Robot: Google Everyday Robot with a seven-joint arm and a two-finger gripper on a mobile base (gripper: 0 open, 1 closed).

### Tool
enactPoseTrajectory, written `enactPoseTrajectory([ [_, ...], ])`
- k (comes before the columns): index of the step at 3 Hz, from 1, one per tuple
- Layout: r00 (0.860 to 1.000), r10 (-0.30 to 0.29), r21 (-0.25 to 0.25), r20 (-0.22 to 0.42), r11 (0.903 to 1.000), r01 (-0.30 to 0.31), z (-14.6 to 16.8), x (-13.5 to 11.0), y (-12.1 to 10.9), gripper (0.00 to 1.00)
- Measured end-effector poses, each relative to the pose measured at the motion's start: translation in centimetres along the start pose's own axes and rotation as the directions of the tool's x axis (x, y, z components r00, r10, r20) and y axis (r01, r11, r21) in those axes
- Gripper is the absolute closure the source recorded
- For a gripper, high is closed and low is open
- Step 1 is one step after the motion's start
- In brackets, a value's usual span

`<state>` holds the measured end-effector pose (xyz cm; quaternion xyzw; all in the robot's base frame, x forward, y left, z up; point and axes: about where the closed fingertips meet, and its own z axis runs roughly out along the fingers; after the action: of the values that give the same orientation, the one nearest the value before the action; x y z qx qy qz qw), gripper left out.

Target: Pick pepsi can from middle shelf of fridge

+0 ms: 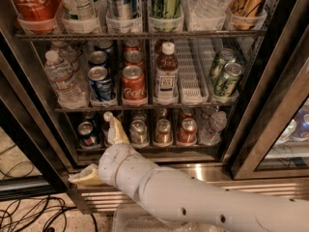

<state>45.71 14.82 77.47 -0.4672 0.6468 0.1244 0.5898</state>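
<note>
The fridge (251,105) stands open in front of me, with wire racks full of drinks. On the middle shelf (145,106) a blue pepsi can (100,83) stands at the front of its lane, with more blue cans behind it. It is between water bottles (62,79) on its left and a red Coca-Cola can (133,85) on its right. My gripper (91,147) is below the middle shelf, in front of the bottom shelf's left side. It is open and empty, with one cream finger (115,128) pointing up and the other pointing left.
A tea bottle (166,74) and green cans (224,76) share the middle shelf, with one empty clear lane tray (190,81). Cans and bottles fill the top and bottom racks. A clear plastic bin (145,221) and cables (29,211) lie on the floor below.
</note>
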Motion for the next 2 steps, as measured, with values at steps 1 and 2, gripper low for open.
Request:
enactPoseTrajectory([
  [1,0.999,0.024,0.098,0.037,0.9948,-0.028,1.3,-1.0,-1.1,0.0],
  [2,0.995,0.089,0.224,0.051,0.9696,-0.099,1.3,-1.0,-3.5,0.0],
])
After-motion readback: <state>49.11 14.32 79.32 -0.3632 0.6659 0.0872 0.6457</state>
